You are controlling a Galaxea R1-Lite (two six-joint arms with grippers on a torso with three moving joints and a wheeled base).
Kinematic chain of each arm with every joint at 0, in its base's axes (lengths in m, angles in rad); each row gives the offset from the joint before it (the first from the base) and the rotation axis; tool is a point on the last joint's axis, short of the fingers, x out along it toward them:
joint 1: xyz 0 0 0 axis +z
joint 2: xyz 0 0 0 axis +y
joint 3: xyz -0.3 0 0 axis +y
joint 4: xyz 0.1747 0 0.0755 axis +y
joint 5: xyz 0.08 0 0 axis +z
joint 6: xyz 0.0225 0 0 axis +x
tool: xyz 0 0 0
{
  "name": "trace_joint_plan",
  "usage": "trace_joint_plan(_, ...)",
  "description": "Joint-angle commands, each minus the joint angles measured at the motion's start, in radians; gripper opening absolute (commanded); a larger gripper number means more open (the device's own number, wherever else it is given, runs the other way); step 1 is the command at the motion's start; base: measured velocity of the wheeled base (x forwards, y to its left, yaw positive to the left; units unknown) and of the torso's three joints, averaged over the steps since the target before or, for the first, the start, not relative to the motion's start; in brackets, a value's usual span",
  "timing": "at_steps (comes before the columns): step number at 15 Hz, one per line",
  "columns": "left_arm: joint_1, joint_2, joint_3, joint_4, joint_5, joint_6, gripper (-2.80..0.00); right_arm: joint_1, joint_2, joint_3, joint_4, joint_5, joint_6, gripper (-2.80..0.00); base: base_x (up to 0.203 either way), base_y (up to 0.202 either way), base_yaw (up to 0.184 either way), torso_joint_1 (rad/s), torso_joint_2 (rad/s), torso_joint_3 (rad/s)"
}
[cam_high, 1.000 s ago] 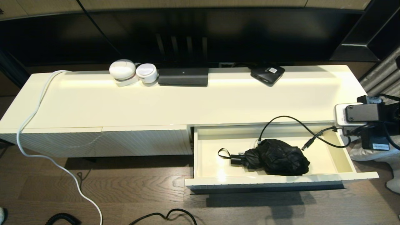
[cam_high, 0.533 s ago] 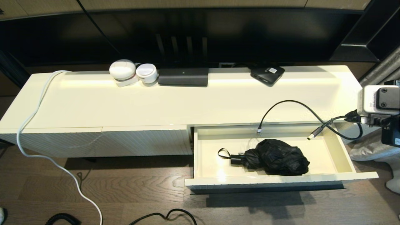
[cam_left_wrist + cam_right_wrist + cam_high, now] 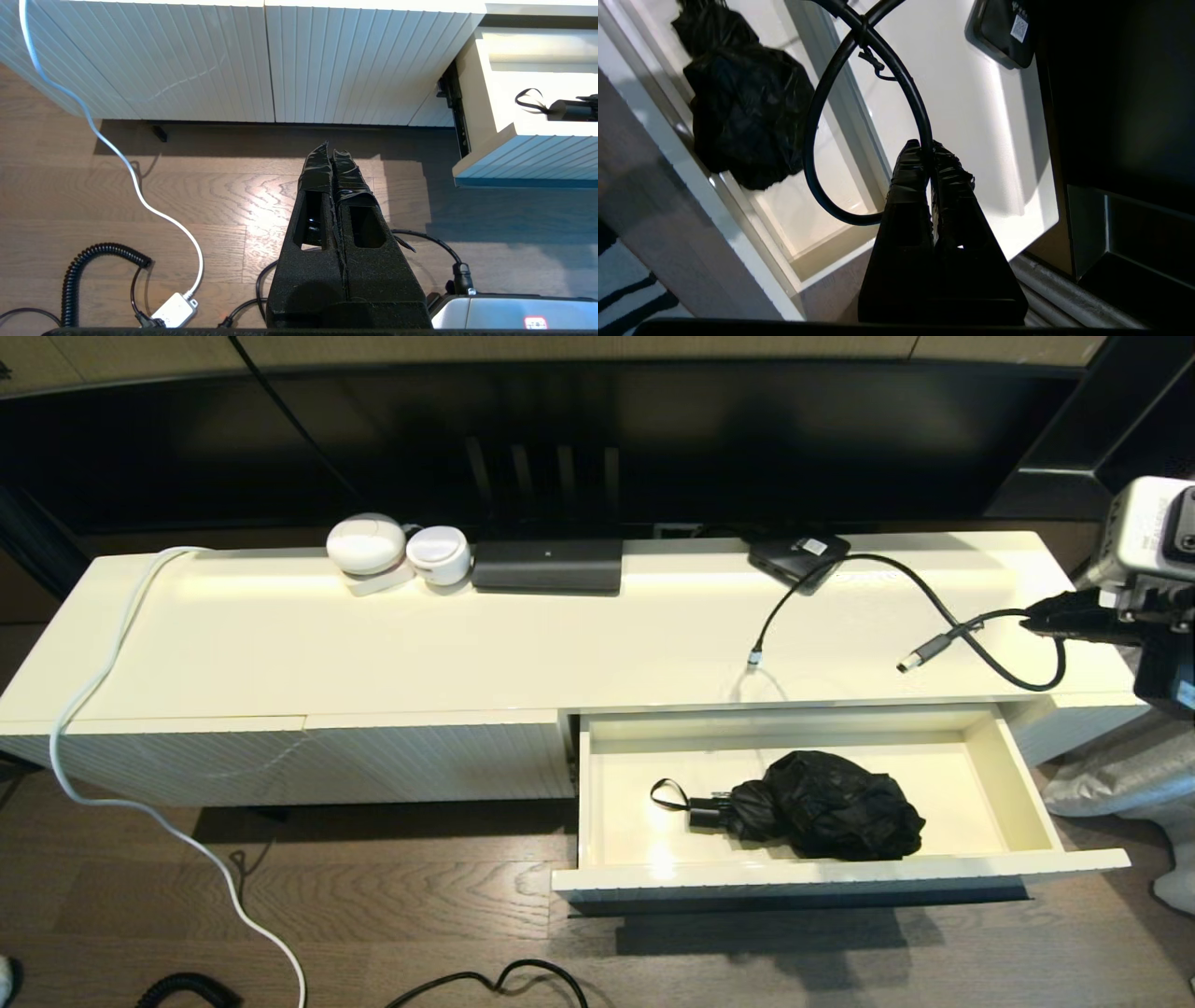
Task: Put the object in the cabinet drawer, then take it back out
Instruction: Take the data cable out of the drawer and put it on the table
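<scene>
The cabinet drawer (image 3: pixel 803 875) stands pulled out at the cabinet's right, its cream inside in view (image 3: pixel 831 242) (image 3: pixel 528 149). A black cable (image 3: pixel 943 613) (image 3: pixel 810 126) hangs looped in the air over the cabinet top, clear of the drawer, both plug ends dangling. My right gripper (image 3: pixel 1032 621) (image 3: pixel 928 147) is shut on it, up at the cabinet's right end. A folded black umbrella (image 3: pixel 831 803) (image 3: pixel 742 112) lies inside the drawer. My left gripper (image 3: pixel 331 151) is shut and empty, parked low over the wooden floor in front of the ribbed panel.
Along the back of the cabinet top (image 3: pixel 560 644) sit two white round devices (image 3: pixel 392 553), a black box (image 3: pixel 547 565) and a small black device (image 3: pixel 799 558). A white cord (image 3: pixel 103 681) drapes over the left end to the floor. Dark cables lie on the floor (image 3: pixel 495 980).
My right gripper has risen and moved back with the cable, lifting it out of the drawer to above the cabinet top. The umbrella and drawer have not moved.
</scene>
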Motion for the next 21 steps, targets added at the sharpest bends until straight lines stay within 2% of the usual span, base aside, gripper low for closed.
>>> trace_joint_plan(1, 0.000, 0.001, 0.000, 0.000, 0.000, -0.001, -2.80, 0.053, 0.090, -0.025, -0.044, -0.016, 0.029, -2.80, 0.000, 0.000, 0.000, 0.000, 0.00, 0.000)
trace_joint_plan(6, 0.000, 0.001, 0.000, 0.000, 0.000, -0.001, -2.80, 0.102, 0.277, -0.133, -0.119, -0.037, 0.101, -2.80, 0.000, 0.000, 0.000, 0.000, 0.00, 0.000)
trace_joint_plan(16, 0.000, 0.001, 0.000, 0.000, 0.000, -0.001, -2.80, 0.173, 0.574, -0.341, -0.130, -0.076, 0.158, -2.80, 0.000, 0.000, 0.000, 0.000, 0.00, 0.000)
trace_joint_plan(21, -0.001, 0.001, 0.000, 0.000, 0.000, -0.001, -2.80, 0.172, 0.630, -0.344, -0.154, -0.079, 0.161, -2.80, 0.000, 0.000, 0.000, 0.000, 0.00, 0.000)
